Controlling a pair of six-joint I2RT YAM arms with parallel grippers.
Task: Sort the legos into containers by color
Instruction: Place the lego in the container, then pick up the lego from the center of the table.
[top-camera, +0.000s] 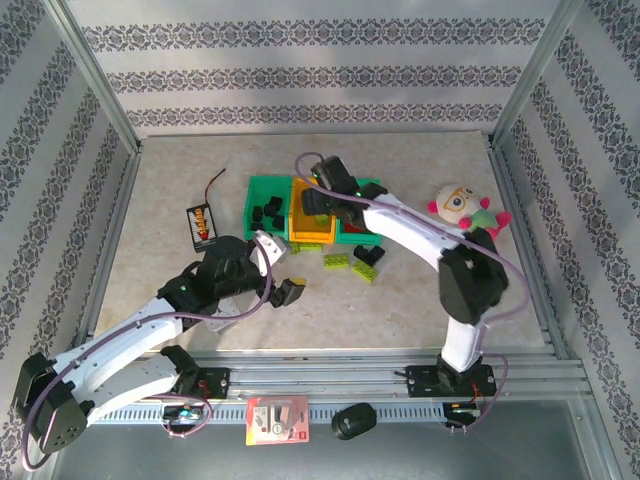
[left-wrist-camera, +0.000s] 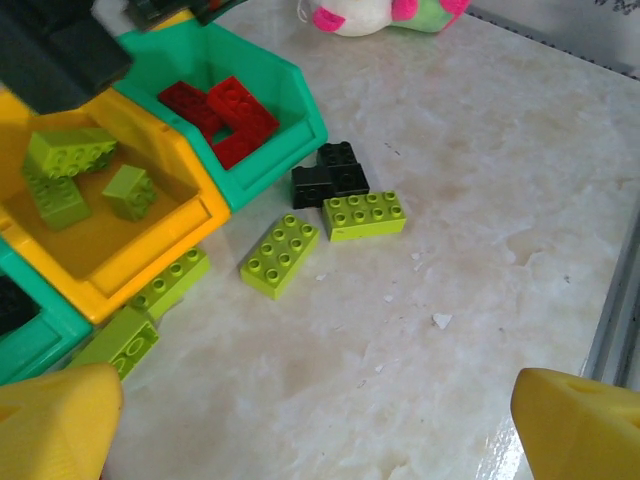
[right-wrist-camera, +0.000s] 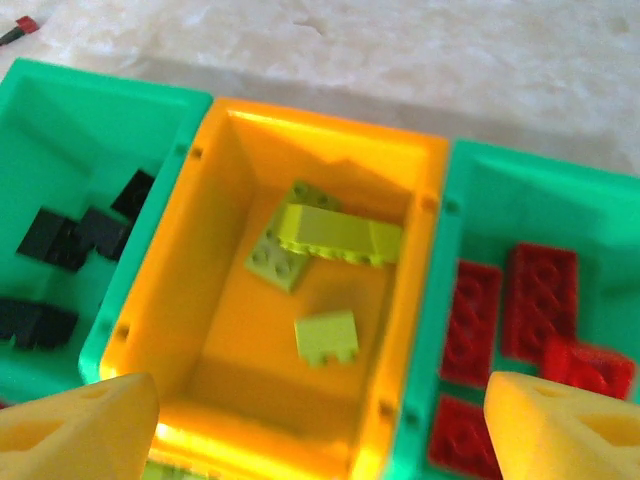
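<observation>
Three containers stand in a row: a teal bin (right-wrist-camera: 60, 150) with black legos (right-wrist-camera: 75, 240), an orange bin (right-wrist-camera: 225, 300) with lime legos (right-wrist-camera: 340, 235), and a teal bin (right-wrist-camera: 600, 215) with red legos (right-wrist-camera: 540, 300). My right gripper (right-wrist-camera: 320, 420) hangs open over the orange bin (top-camera: 308, 228), nothing between its fingers; a small lime brick (right-wrist-camera: 327, 338) lies below it. My left gripper (left-wrist-camera: 320, 440) is open over bare table. Ahead of it lie two lime bricks (left-wrist-camera: 280, 255) (left-wrist-camera: 365, 214) and black bricks (left-wrist-camera: 330, 172). More lime bricks (left-wrist-camera: 170, 283) sit against the orange bin's front.
A plush doll (top-camera: 462, 208) lies at the right, behind the right arm. A black battery holder (top-camera: 201, 224) with wires sits left of the bins. Metal rails frame the table (top-camera: 420, 300). A white square item (top-camera: 277, 420) and a black object (top-camera: 353, 420) lie below the front rail.
</observation>
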